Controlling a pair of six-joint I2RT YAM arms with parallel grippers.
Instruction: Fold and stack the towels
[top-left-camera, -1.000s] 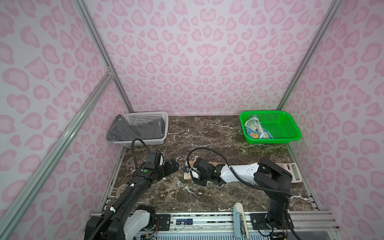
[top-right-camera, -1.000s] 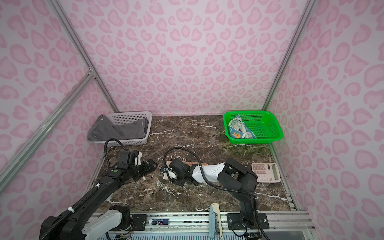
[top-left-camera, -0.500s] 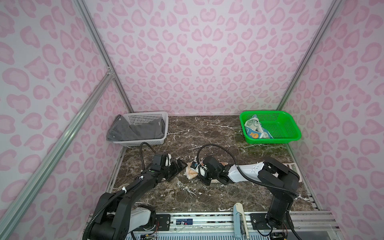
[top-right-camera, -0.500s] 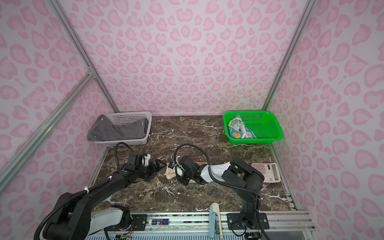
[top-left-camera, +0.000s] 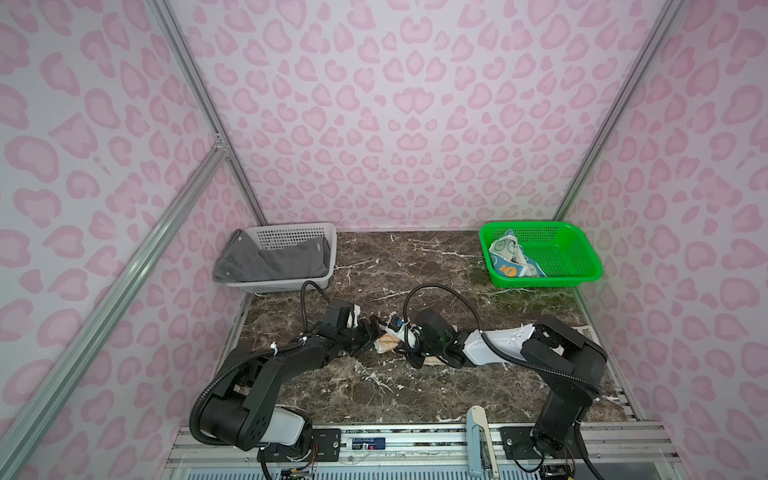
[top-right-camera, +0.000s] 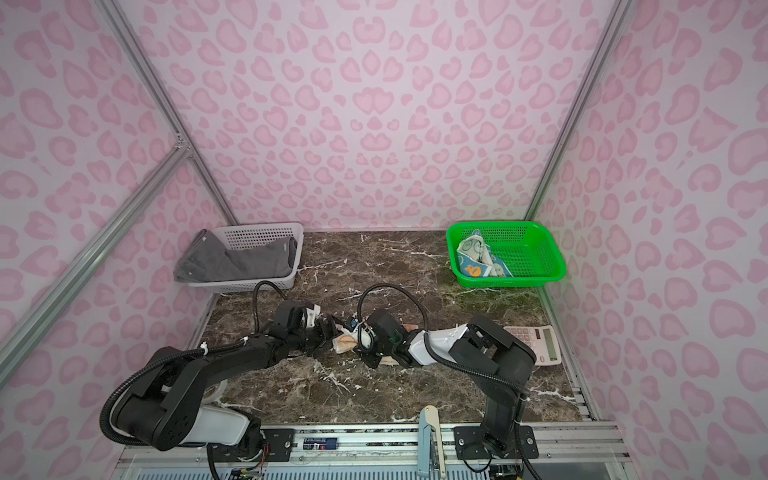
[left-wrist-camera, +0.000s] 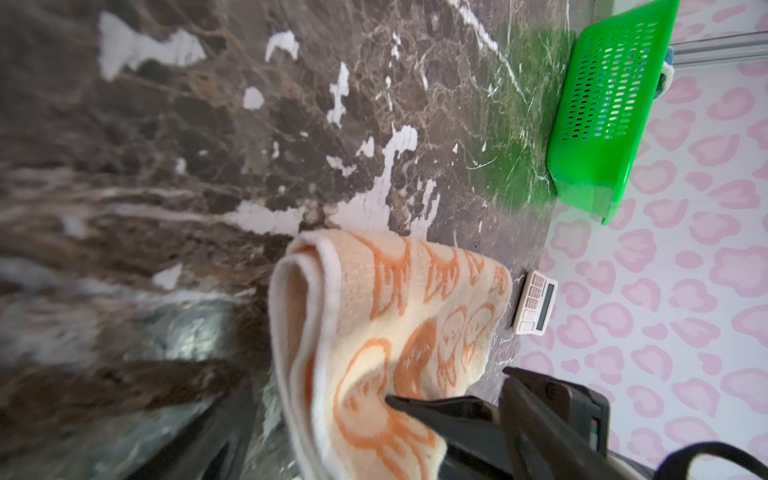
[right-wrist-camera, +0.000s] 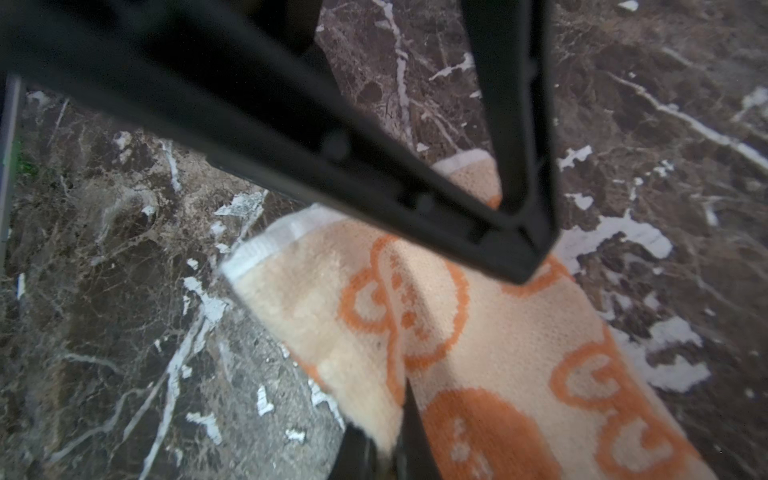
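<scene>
Jaws, right: pressed together on a raised ridge of the orange towel (right-wrist-camera: 478, 332), the right gripper (right-wrist-camera: 388, 436) pinching cloth near its doubled end.
Jaws, left: spread, the left gripper (left-wrist-camera: 311, 409) straddling that same end, one finger on the print and the other over bare worktop (top-left-camera: 415, 386); nothing pinched.
Change: a second before, the right jaws stood part open and the left gripper sat back toward the left edge; since then the right ones closed and the left arm came in until the two grippers almost met.
Meaning: likely one hold was secured and a second was about to be taken, so the fold was set up but not yet made.
Towel place: mid-worktop, somewhat nearer the front edge, partly under the right forearm.
Long axis: roughly along the front edge, with the rounded doubled end toward the left edge and the far end toward the calculator (top-right-camera: 536, 343) by the right edge.
Other towels: grey towel (top-left-camera: 266, 259) draped in the white basket (top-left-camera: 291, 232) at the back left corner; blue towel (top-left-camera: 509, 259) bunched in the green basket (top-left-camera: 561, 249) at the back right corner; neither stacked.
</scene>
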